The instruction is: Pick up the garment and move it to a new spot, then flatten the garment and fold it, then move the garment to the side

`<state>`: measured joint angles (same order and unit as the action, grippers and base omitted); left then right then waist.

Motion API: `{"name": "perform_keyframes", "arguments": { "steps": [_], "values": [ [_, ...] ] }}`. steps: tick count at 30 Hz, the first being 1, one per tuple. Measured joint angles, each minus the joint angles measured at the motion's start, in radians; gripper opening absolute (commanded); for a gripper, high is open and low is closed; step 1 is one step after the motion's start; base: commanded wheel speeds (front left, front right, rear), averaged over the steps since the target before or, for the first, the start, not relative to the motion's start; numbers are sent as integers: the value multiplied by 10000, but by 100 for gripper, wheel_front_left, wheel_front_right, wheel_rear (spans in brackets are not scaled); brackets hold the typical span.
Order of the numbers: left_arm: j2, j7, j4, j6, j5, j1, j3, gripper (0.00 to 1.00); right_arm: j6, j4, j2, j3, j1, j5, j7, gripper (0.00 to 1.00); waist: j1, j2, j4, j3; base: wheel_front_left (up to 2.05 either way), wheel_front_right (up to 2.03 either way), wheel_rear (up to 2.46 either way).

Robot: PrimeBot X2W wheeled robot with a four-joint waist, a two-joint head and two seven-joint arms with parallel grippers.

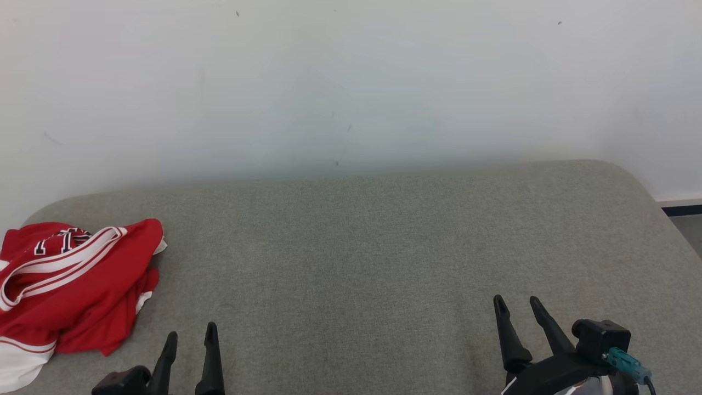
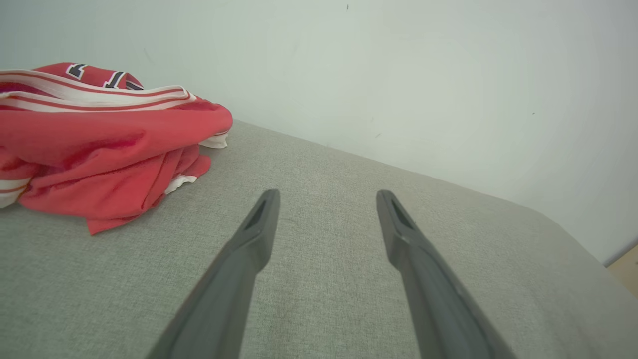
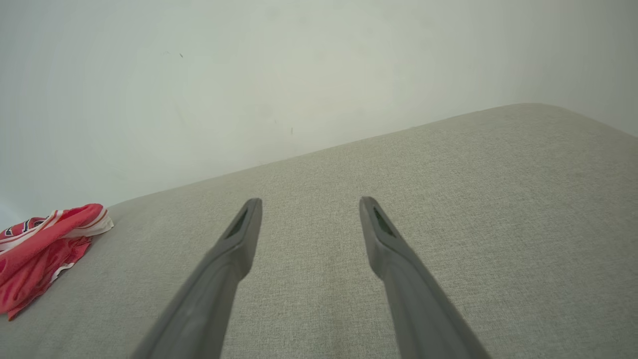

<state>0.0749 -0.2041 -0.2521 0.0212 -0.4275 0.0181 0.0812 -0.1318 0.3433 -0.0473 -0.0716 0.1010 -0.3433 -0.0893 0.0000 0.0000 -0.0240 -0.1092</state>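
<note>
Surface: grey-green woven-fabric padded surface (image 1: 351, 247) with rounded far corners, set against a plain white wall (image 1: 351, 82).
Garment: crumpled red jersey (image 1: 77, 280) (image 2: 99, 144) (image 3: 40, 249) with white striped trim and dark, white-edged lettering. It lies in a heap at the left end of the padded surface, close to the wall.
Left pincer (image 1: 192, 331) (image 2: 327, 195): two long dark fingers spread wide with nothing between them. It is over bare fabric just right of the garment's near hem and does not touch it.
Right pincer (image 1: 516, 300) (image 3: 310, 202): fingers equally wide, empty. It is well apart from the garment, toward the opposite end.
Wrist fitting: black block with a teal plug (image 1: 625, 362), behind the right pincer.
Skirting: dark strip (image 1: 680, 210) at the wall's foot, past the end farthest from the garment.
</note>
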Motion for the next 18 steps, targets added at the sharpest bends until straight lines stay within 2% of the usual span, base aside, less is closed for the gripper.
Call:
{"name": "perform_keyframes", "arguments": {
  "steps": [18],
  "values": [
    [31,-366,-211,228,1034,-99,52,100,0,213,-10,52,-1,1455,-138,100,0,0,-54,-220,0,0,0]
  ]
}}
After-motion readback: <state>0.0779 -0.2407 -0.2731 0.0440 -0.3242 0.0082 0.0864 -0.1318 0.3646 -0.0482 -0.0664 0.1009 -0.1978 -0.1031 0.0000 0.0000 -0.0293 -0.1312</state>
